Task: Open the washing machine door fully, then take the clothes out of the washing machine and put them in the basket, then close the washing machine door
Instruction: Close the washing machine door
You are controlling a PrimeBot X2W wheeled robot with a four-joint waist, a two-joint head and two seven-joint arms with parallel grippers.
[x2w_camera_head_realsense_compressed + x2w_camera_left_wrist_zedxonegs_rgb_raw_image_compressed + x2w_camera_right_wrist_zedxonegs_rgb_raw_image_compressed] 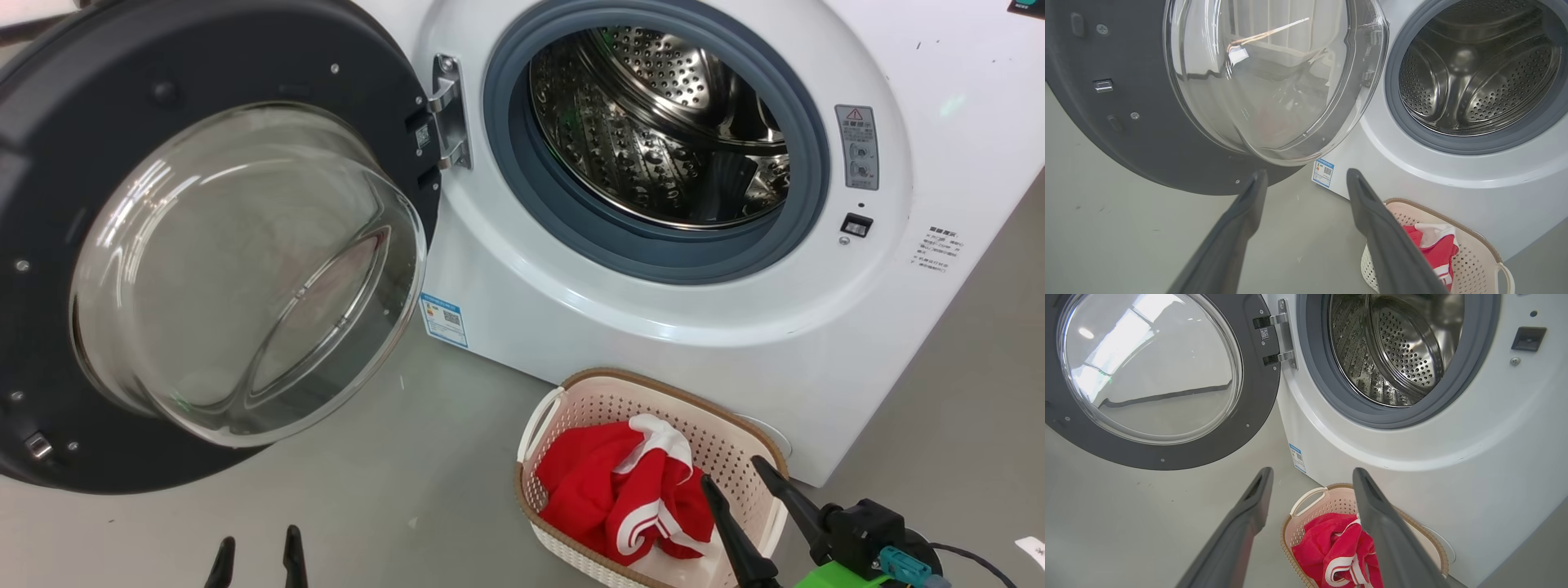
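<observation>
Head view: the clothes [620,490] lie inside the basket [653,380] before the washing machine [571,310], just beside the right gripper [732,472], whose fingers stand wide apart and hold nothing. The left gripper [259,536], equally wide and empty, sits below the swung-open washing machine door [49,163].

Shiny perforated steel drum [661,122]

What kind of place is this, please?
Probably a laundry area: a white front-loading washer with its door open, and a basket of red clothes by it, on a bare grey floor.
</observation>
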